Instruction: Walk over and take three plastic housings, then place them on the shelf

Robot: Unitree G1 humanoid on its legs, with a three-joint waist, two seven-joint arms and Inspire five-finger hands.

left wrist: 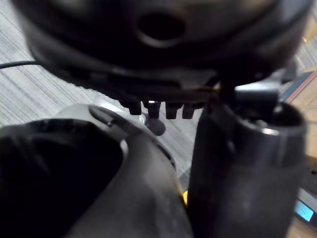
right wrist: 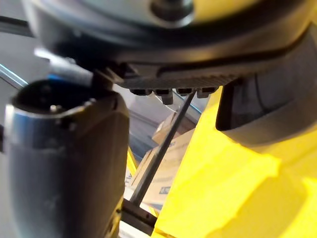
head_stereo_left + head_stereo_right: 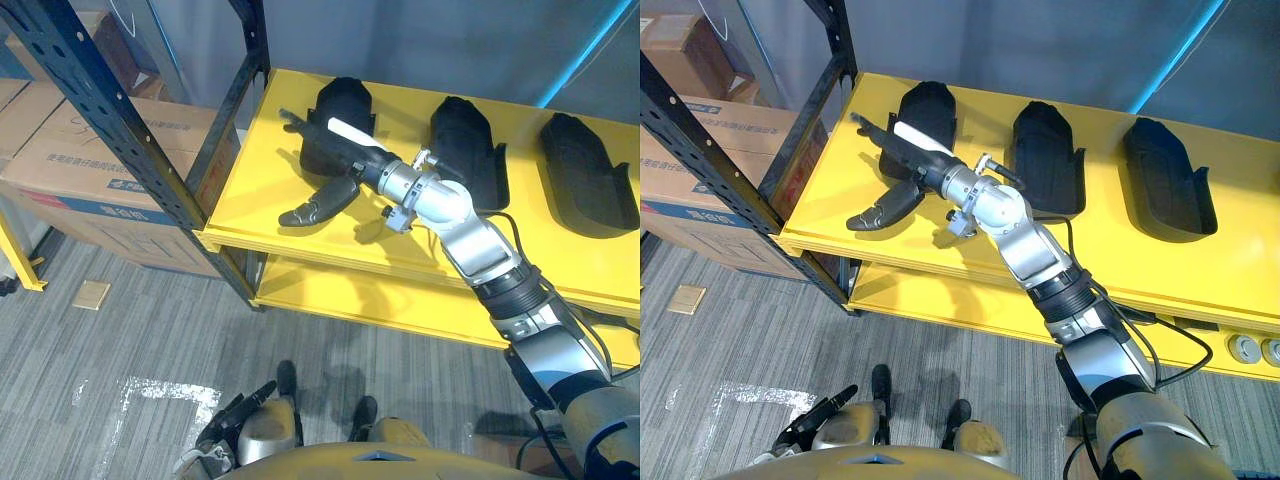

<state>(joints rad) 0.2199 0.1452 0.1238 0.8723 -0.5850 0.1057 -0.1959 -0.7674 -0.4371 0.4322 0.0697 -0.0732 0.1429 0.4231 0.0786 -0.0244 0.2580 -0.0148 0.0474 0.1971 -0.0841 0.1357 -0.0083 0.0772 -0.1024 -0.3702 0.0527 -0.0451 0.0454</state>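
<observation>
Three black moulded plastic housings lie in a row, well apart, on the top board of the yellow metal shelf [image 3: 255,190]. Farthest left, brown cardboard boxes [image 3: 70,150] stand behind a dark blue perforated rack upright [image 3: 105,105] that slants across the corner, with a small tan square [image 3: 91,294] lying flat on the grey striped floor [image 3: 150,340] below them. My left hand [image 3: 235,420] hangs low above that floor, its fingers loose and holding nothing. Next comes the shelf's left end, where the left housing [image 3: 345,100] rests with its hollow side up. My right hand [image 3: 335,160] reaches across the board to its near end, spread wide: the white-backed fingers stretch out over the housing, and the thumb lies above the bare yellow just in front of it. I cannot tell whether the hand touches the housing. The middle housing [image 3: 468,150] lies just beyond my forearm, and the right housing [image 3: 588,175] sits near the right end. A lower yellow board [image 3: 370,295] shows beneath.
</observation>
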